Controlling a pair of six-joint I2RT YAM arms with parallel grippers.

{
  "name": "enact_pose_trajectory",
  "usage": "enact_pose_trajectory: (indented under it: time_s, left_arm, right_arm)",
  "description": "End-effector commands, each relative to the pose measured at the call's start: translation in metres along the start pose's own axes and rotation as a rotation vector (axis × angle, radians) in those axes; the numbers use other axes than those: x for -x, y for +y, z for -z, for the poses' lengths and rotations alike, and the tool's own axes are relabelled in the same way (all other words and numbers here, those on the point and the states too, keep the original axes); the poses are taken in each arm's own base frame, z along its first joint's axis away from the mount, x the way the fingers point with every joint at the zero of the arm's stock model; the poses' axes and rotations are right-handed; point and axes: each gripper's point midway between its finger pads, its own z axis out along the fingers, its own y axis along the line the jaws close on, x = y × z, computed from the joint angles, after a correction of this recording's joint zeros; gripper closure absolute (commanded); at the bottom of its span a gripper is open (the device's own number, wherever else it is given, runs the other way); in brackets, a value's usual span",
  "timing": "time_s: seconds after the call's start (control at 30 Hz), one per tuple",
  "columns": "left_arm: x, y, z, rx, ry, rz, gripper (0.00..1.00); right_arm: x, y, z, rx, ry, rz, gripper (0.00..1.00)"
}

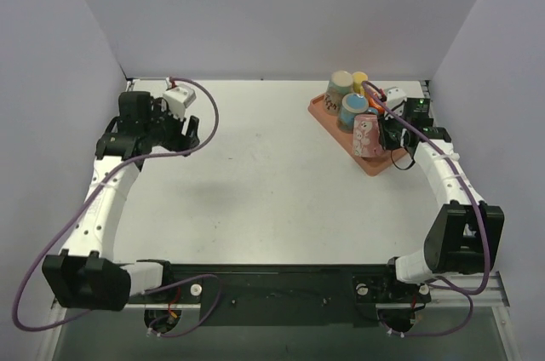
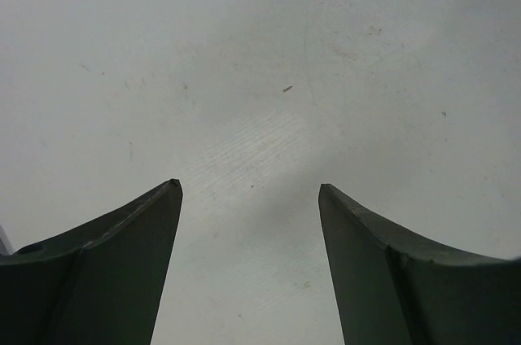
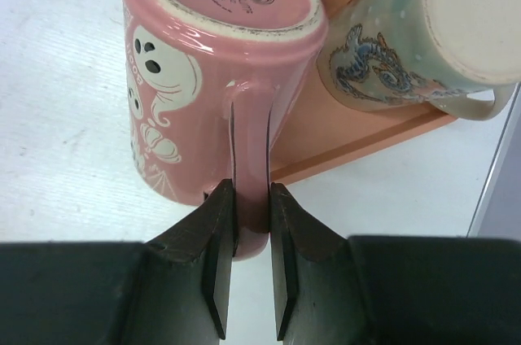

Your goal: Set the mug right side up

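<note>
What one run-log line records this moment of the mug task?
right gripper: shut on pink ghost mug by its handle | mug: upside down, held above salmon tray | left gripper: open, empty, above table

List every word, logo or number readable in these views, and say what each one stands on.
"S" in a ring: stamped on the upturned base of the pink ghost mug.
Curved print around that stamp: too small to read.
"BOO", probably: sideways on the same mug's side, partly cut off, so uncertain.
Dragon mug: a drawing only, no lettering visible.
Top and left wrist views: nothing readable.
</note>
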Motion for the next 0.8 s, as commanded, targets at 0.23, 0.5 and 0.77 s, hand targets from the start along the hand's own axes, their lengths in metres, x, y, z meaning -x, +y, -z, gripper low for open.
enact_pose_trajectory:
  time_s: [0.23, 0.5, 0.77]
  left_arm:
    - [0.039, -0.072, 0.025, -0.175, -0.36, -0.414, 0.23]
    - [0.047, -0.103, 0.023, -0.204, -0.431, -0.465, 0.23]
    - [0.047, -0.142, 0.011, -0.182, -0.58, -0.71, 0.24]
  right_arm:
    - [-0.006, 0.006, 0.013, -0.043, 0.018, -0.219, 1.0]
    - [-0.005, 0.003, 0.02, -0.039, -0.003, -0.367, 1.0]
    - [-0.016, -0.001, 0.011, -0.062, 0.015, -0.578, 1.0]
